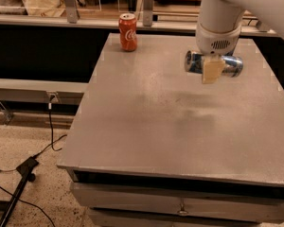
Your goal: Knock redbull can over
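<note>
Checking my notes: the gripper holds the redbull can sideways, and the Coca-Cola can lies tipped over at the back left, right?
No: the camera view shows the Coca-Cola can standing upright at the back left. The gripper does hold the redbull can sideways over the table.

- A red Coca-Cola can (128, 31) stands upright near the far left corner of the grey surface (146, 126), well apart from the pincer (212, 72) over its far right part.
- A black cable (49, 126) trails over the speckled floor (47, 193), left.

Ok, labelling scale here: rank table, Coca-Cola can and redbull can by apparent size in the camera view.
table
redbull can, sideways in the gripper above the table
Coca-Cola can, farther back, so these two unsure
</note>
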`<action>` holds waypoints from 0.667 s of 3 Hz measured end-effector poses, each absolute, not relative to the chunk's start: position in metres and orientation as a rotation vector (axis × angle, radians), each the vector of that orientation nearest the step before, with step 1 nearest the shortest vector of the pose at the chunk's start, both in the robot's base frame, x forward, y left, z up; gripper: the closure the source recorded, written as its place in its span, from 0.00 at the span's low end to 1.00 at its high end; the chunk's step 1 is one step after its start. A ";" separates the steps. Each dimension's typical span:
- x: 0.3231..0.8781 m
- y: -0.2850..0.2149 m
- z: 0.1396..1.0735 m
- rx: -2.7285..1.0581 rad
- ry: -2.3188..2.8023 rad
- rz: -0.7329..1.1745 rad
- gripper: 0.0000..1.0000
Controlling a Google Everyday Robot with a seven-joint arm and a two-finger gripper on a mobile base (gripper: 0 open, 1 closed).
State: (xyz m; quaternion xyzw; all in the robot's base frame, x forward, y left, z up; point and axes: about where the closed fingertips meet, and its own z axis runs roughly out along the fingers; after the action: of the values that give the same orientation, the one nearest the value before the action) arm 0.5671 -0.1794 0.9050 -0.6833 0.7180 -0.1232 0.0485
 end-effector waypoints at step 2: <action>0.536 -0.198 0.811 -2.183 2.380 -0.070 0.61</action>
State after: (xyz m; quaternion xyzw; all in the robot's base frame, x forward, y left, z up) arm 0.5356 -0.1983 0.8113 -0.6752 0.7360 -0.0217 -0.0442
